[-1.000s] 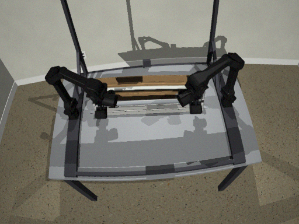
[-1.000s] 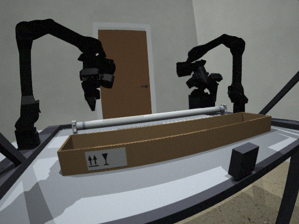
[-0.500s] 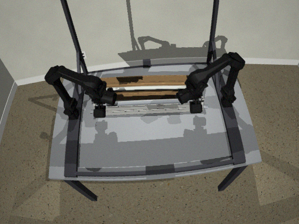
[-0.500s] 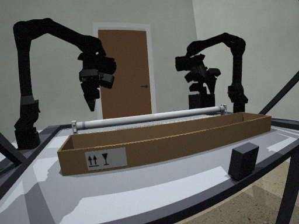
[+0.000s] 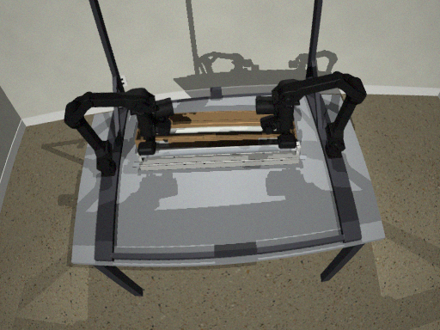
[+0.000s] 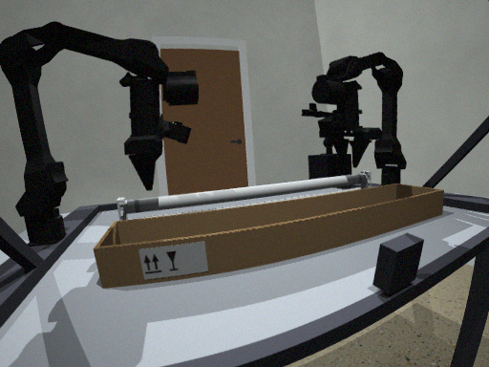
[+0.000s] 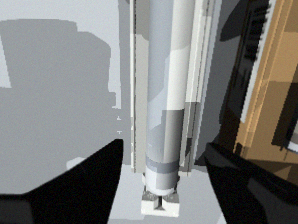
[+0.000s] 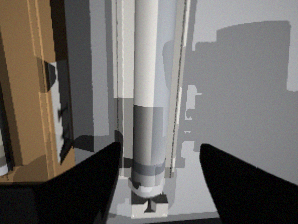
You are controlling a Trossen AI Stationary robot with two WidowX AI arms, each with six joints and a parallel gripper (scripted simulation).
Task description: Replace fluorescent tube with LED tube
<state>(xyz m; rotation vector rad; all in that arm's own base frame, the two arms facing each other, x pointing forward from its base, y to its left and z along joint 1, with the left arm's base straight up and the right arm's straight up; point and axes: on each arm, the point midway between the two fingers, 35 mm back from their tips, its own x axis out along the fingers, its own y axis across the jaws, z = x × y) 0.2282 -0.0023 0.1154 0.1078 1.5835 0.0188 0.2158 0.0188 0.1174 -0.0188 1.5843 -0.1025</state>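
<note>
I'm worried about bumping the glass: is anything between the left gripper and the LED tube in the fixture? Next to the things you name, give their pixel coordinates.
Nothing visible is. The left gripper (image 5: 287, 141) (image 6: 149, 187) (image 7: 164, 148) hangs open above one end of the LED tube (image 5: 223, 149) (image 6: 248, 192) (image 7: 167, 75) (image 8: 145, 75), with no object in between.
</note>
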